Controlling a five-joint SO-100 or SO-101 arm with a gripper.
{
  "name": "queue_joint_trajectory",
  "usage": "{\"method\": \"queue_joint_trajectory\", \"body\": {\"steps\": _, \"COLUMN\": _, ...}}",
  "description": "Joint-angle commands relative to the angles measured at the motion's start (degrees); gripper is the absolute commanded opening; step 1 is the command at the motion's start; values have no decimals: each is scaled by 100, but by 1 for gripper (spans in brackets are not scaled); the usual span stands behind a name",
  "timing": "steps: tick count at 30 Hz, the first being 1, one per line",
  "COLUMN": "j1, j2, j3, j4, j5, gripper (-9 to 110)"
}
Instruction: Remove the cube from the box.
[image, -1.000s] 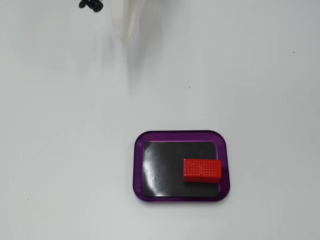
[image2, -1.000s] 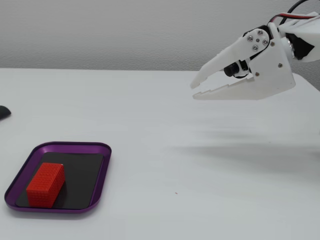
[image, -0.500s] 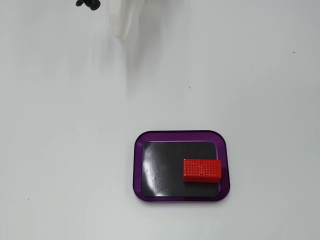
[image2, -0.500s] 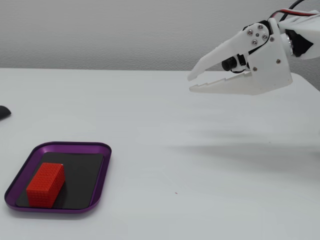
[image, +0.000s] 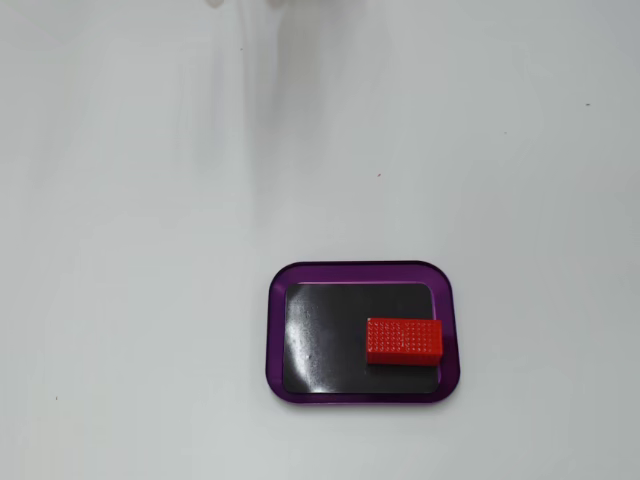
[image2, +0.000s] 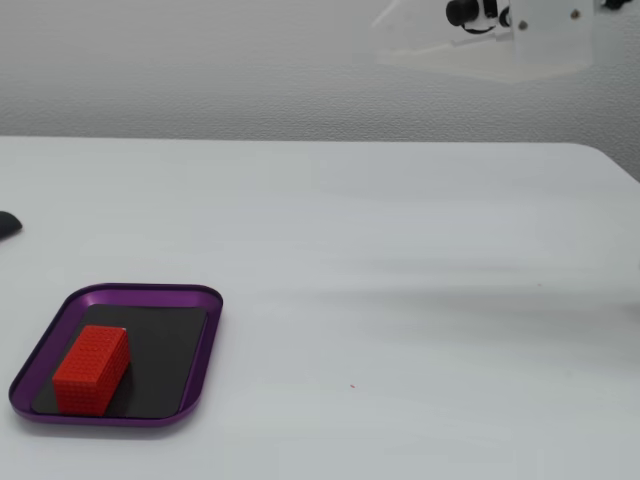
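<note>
The cube (image: 403, 340) is a small red block with a dotted top. It lies flat inside the box (image: 276, 330), a shallow purple-rimmed tray with a black floor, in the floor's right half in this fixed view. In the other fixed view the cube (image2: 91, 368) lies at the near left of the box (image2: 205, 340). A pale white part of my arm (image2: 520, 40) shows blurred at the top right edge, high above the table and far from the box. I cannot make out whether its jaws are open or shut.
The white table (image2: 400, 300) spreads around the box. Its far edge meets a grey wall. A small dark object (image2: 8, 224) lies at the left edge of the table.
</note>
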Motion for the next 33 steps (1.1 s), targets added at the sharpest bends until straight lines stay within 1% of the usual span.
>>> {"method": "queue_joint_trajectory", "body": {"steps": 1, "j1": -62, "j2": -1916, "j3": -1573, "j4": 325, "j5": -35, "gripper": 1}}
{"method": "queue_joint_trajectory", "body": {"steps": 3, "j1": -97, "j2": -3041, "j3": -2558, "j4": 853, "j5": -53, "gripper": 2}}
{"method": "queue_joint_trajectory", "body": {"steps": 8, "j1": -598, "j2": -5449, "j3": -5124, "j4": 2558, "j5": -9, "gripper": 8}}
{"method": "queue_joint_trajectory", "body": {"steps": 10, "j1": -826, "j2": -6196, "j3": -5871, "j4": 2883, "j5": 18, "gripper": 10}}
{"method": "queue_joint_trajectory", "body": {"steps": 13, "j1": -1151, "j2": -6829, "j3": -6601, "j4": 2971, "j5": 35, "gripper": 11}}
{"method": "queue_joint_trajectory", "body": {"steps": 17, "j1": -1450, "j2": -7172, "j3": -7058, "j4": 2962, "j5": 237, "gripper": 11}}
{"method": "queue_joint_trajectory", "body": {"steps": 20, "j1": -1714, "j2": -7356, "j3": -7084, "j4": 2883, "j5": 264, "gripper": 11}}
{"method": "queue_joint_trajectory", "body": {"steps": 27, "j1": -1907, "j2": -8314, "j3": -7102, "j4": 2487, "j5": 281, "gripper": 24}}
{"method": "queue_joint_trajectory", "body": {"steps": 33, "j1": -2259, "j2": -8842, "j3": -7102, "j4": 1969, "j5": 308, "gripper": 24}}
